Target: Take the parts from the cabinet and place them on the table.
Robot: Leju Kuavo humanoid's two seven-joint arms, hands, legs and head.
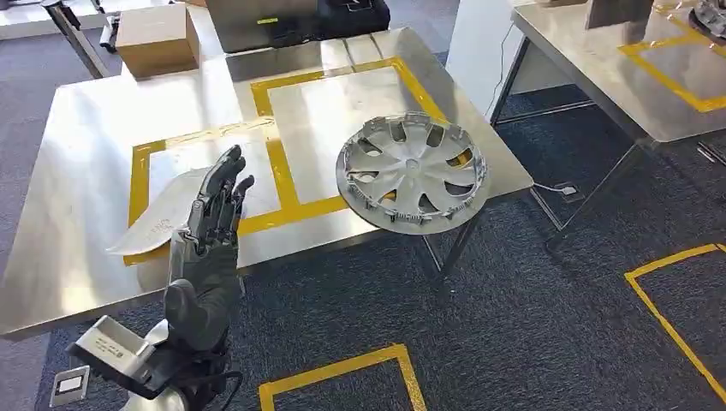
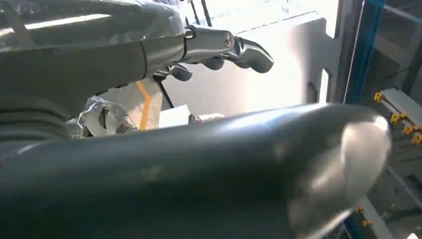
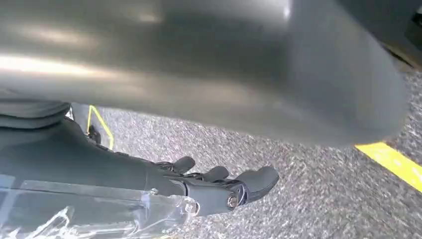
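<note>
Closest up is the robot's left hand (image 1: 216, 224), raised in front of the steel table (image 1: 77, 163) with its fingers (image 1: 224, 175) stretched out and a bit apart, holding nothing. It hovers over the table's near edge, right by a smooth pale grey panel (image 1: 163, 218) that lies on the yellow tape outline (image 1: 282, 175).

So the part is sitting on the table: a silver hubcap (image 1: 413, 172), face down, at the table's right front corner. It covers the right end of the tape outline and its rim pokes out a little past the table edge. It's well apart from the left hand, nothing touching it.

At the table's far left corner there's a cardboard box (image 1: 157, 38). Off to the right of the table stands a second steel table (image 1: 599, 73) with its own yellow tape. Dark blue carpet (image 1: 531, 317) with more yellow lines runs under it all.

Right hand (image 3: 214, 186) shows up in the right wrist view, hanging over the carpet, fingers loosely extended and apart, gripping nothing.
</note>
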